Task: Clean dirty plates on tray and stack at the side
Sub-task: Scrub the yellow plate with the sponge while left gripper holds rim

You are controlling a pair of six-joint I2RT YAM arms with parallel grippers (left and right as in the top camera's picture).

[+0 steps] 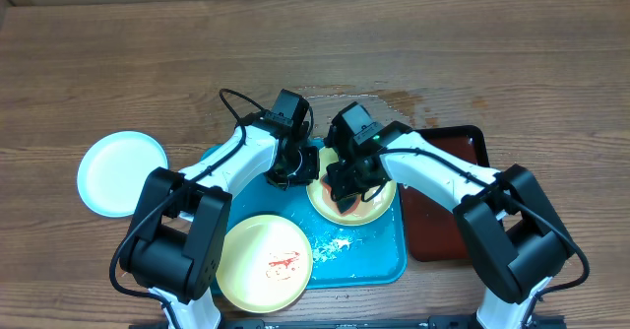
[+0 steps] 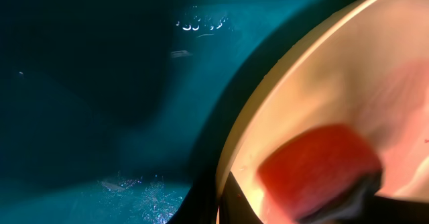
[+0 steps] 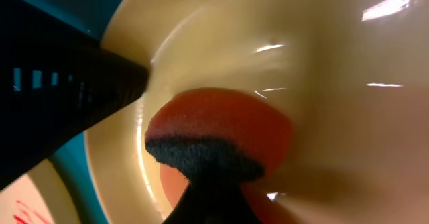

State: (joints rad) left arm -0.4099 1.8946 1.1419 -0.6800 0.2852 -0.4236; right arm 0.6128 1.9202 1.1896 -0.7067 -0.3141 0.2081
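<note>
A pale yellow plate lies at the back right of the turquoise tray. My left gripper is shut on this plate's left rim; in the left wrist view the rim runs between my fingers. My right gripper is shut on a red sponge with a black scouring side and presses it onto the plate's inside; the sponge also shows in the left wrist view. A second pale yellow plate with a red smear lies at the tray's front left. A white-light blue plate lies on the table, left of the tray.
A smaller dark red-brown tray with a black rim lies right of the turquoise tray. White foam or droplets lie on the tray floor between the two yellow plates. The table is brown wood.
</note>
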